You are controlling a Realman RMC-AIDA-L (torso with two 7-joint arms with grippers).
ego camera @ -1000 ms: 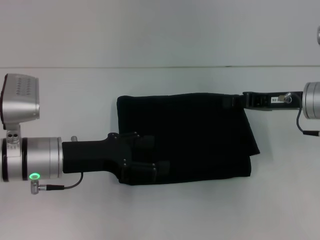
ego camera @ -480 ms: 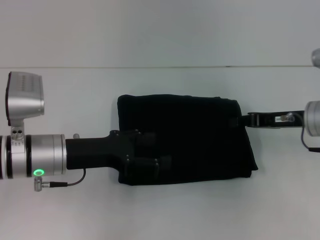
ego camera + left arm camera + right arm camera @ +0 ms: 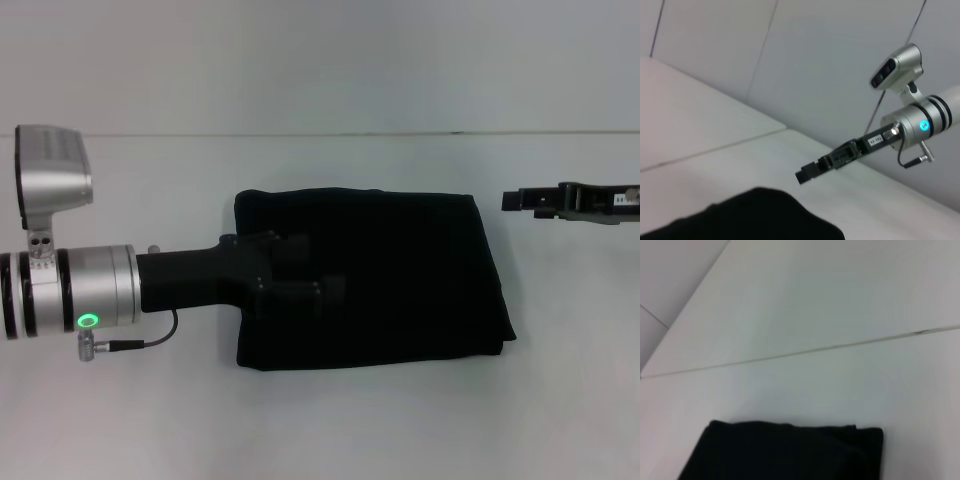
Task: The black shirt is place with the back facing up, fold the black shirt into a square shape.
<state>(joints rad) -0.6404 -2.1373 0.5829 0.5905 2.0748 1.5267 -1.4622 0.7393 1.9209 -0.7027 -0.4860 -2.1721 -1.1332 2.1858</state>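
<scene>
The black shirt [image 3: 410, 280] lies flat on the white table [image 3: 330, 430] as a folded rectangle, wider than it is tall, plain black side up. My left gripper [image 3: 318, 268] reaches in over the shirt's left part, its two fingers spread and open just above the cloth. Off the shirt's upper right corner my right gripper [image 3: 511, 201] hangs apart from the cloth, holding nothing. The left wrist view shows the shirt's edge [image 3: 750, 215] with the right gripper [image 3: 804, 176] beyond it. A folded end of the shirt [image 3: 790, 450] shows in the right wrist view.
A seam line [image 3: 320, 134] runs across the white table behind the shirt. White surface surrounds the shirt on all sides. A pale panelled wall [image 3: 805, 60] stands behind the table.
The right gripper carried the shirt's right edge toward the near side, let go and drew back to the right, and that side now lies flat. The left gripper shifted slightly toward the far side.
</scene>
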